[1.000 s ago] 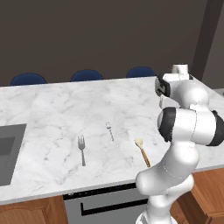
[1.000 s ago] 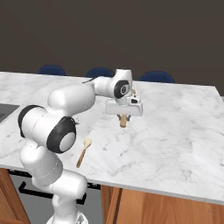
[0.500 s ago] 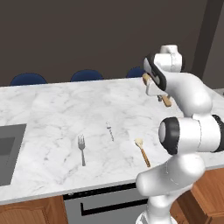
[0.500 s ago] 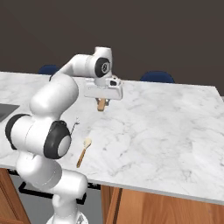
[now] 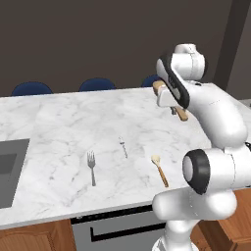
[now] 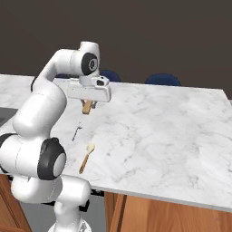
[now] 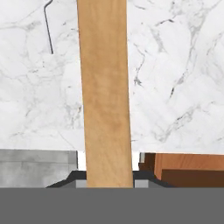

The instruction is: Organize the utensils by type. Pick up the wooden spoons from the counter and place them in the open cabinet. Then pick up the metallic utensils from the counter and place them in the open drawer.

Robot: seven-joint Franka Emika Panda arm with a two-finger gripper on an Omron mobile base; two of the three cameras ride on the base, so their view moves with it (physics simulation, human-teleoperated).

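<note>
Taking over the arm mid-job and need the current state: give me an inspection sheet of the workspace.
Surface: white marble counter, sink at its left edge.
Job's things: one wooden spoon held above the counter; second wooden spoon, fork and metal spoon lying apart on the counter.
Clutter: nothing seen.
Grippers: gripper shut on the held spoon.
Cables: nothing seen.
Surroundings: blue chairs behind the counter, dark wall.
</note>
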